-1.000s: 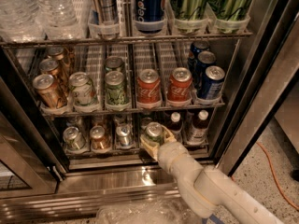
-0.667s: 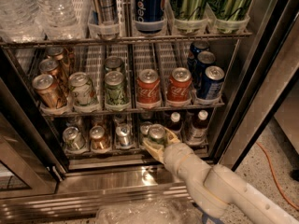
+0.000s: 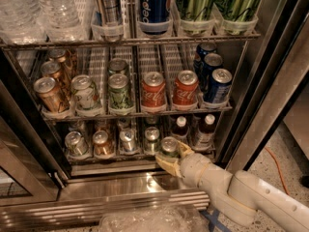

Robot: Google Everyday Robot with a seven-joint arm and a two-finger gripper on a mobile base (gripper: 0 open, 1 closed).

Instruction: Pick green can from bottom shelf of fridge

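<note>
Gripper (image 3: 172, 153), two pale yellow fingers on the end of a thick cream-white robot arm (image 3: 251, 197), reaches in low from the right and is clasped around a small aluminium green can (image 3: 169, 144) with a silver top. The green can is held just in front of the bottom shelf (image 3: 116, 155), a metal wire rack with clear plastic lanes, the lowest in a large stainless-steel fridge (image 3: 263, 100). It is a little further forward than the row beside it.

Just left of the held can is a silver-topped can (image 3: 151, 136). Just behind and to the right stand two brown glass bottles (image 3: 180, 127) with white caps, very near the wrist.

Risks from here, as a judgement: the hold looks low and angled, so the smooth can could slip or tip as it moves away from the rack. Its base could catch on the shelf's front lip and twist free. A sideways swing of the wrist could knock the bottles or nudge the neighbouring can. A dropped can would strike the shiny steel base panel (image 3: 96, 187) below.
</note>
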